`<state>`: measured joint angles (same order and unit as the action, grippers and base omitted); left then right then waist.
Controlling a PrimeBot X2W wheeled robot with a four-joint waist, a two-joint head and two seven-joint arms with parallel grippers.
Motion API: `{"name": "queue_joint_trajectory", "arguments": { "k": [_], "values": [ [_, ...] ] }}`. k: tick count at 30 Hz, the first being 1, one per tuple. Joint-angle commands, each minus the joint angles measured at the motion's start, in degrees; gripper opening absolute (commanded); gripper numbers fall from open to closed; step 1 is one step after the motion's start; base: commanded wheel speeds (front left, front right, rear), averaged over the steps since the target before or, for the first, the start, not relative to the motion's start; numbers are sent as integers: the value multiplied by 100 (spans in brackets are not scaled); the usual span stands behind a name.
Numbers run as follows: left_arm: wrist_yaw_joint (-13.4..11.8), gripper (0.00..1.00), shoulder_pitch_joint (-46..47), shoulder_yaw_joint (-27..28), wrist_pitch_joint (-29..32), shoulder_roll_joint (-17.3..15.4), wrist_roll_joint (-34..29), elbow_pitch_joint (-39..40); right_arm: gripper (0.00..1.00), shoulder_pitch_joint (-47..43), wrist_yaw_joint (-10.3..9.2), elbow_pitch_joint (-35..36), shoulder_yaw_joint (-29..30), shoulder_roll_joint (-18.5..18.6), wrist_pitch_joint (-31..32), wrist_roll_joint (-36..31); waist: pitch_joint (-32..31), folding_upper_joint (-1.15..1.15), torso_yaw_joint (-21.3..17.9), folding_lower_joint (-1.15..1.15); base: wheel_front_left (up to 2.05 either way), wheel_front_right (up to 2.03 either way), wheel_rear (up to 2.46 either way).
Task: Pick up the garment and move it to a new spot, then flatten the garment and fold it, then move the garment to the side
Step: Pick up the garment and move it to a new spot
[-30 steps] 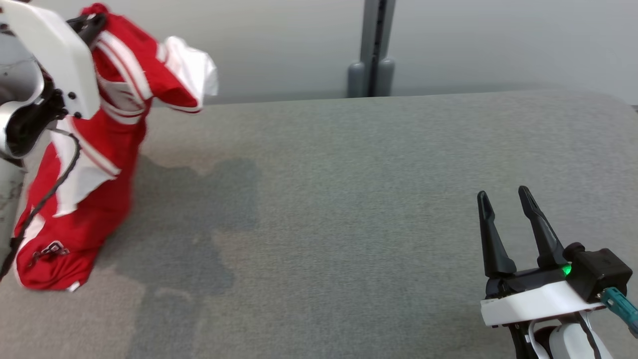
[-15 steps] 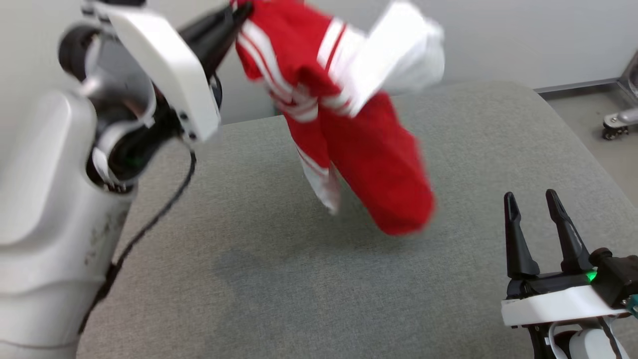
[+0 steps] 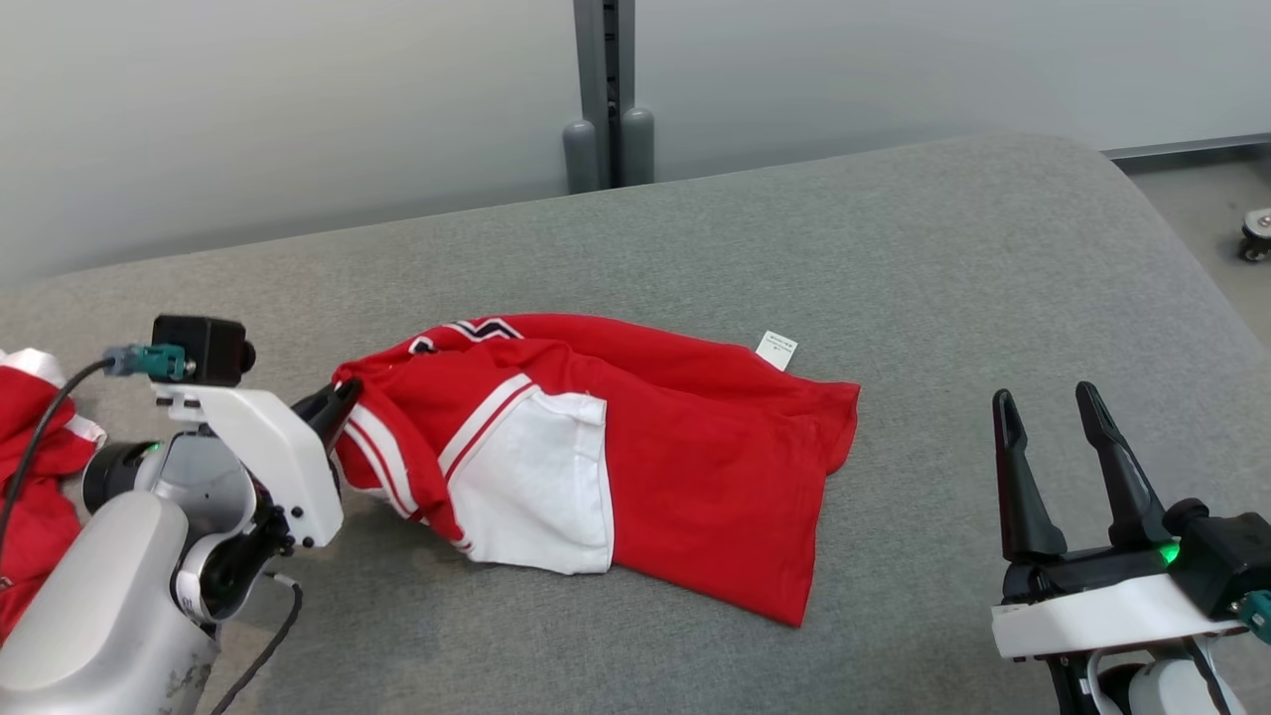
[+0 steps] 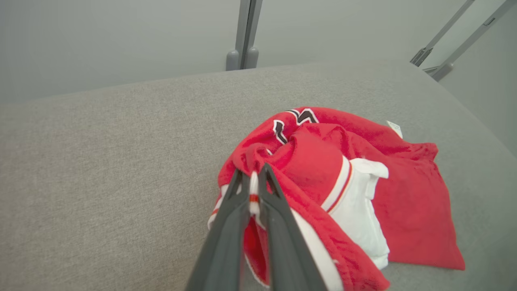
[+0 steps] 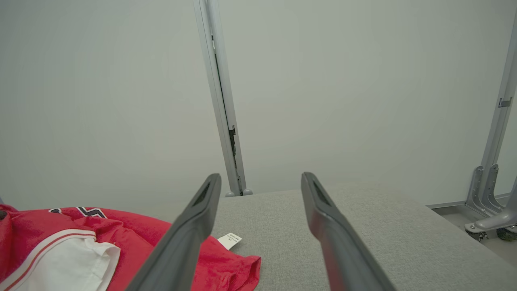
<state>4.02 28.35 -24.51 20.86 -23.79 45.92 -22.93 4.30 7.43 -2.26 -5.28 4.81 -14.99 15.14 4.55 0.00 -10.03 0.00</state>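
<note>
Head view: the garment (image 3: 635, 467), red with white panels and white stripes, lies crumpled and partly spread on the grey padded surface (image 3: 894, 248). The left gripper (image 3: 338, 402) is at the garment's left edge, fingers pressed together on a striped fold of the cloth; in the left wrist view that fold shows pinched between the two dark fingers (image 4: 226, 210), with the bulk of the garment just beyond them. The right gripper (image 3: 1045, 395) hangs well to the right of the garment, touching nothing, its fingers spread apart over bare surface.

A small white tag (image 3: 776, 350) sticks out from the garment's far edge; its print is too small to read. Black-and-white lettering (image 3: 477, 330) shows on the garment's far left part, folded over and not legible. Another piece of red and white cloth (image 3: 30, 467) lies left of the garment, behind the left arm. A grey post (image 3: 604, 99) stands beyond the garment against the pale wall, and a caster wheel (image 3: 1256, 233) sits on the floor far to the garment's right.
</note>
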Motion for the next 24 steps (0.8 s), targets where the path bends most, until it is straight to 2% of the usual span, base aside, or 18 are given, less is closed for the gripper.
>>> {"name": "queue_joint_trajectory", "arguments": {
  "k": [1,2,5,6,13,17,24],
  "values": [
    [52,22,-57,-9,-180,30,-57,-247,100,68,11,-7,-2,67,-27,-15,-4,0,92,0,0,0,0],
    [69,100,-60,-23,-264,43,-85,-380,100,76,11,-18,-12,74,-27,-13,-12,0,126,0,0,0,0],
    [95,100,-33,-42,-477,108,-125,-581,100,76,11,-30,-33,84,-27,-22,-28,0,192,0,0,0,0],
    [144,100,-28,-60,-731,187,-167,-683,100,59,11,-40,-47,94,-27,-24,-57,0,251,0,0,0,0],
    [187,100,-129,-164,-1389,219,-382,-521,100,-54,11,-71,-38,126,-7,3,-154,0,436,0,0,0,0],
    [-17,100,-261,-60,-1795,177,-512,-96,100,-106,11,-6,12,159,48,-9,-220,0,533,0,0,0,0],
    [-681,100,-787,206,-2335,-2,-769,955,100,-176,11,109,70,181,126,-9,-303,0,603,0,0,0,0]
  ]
}}
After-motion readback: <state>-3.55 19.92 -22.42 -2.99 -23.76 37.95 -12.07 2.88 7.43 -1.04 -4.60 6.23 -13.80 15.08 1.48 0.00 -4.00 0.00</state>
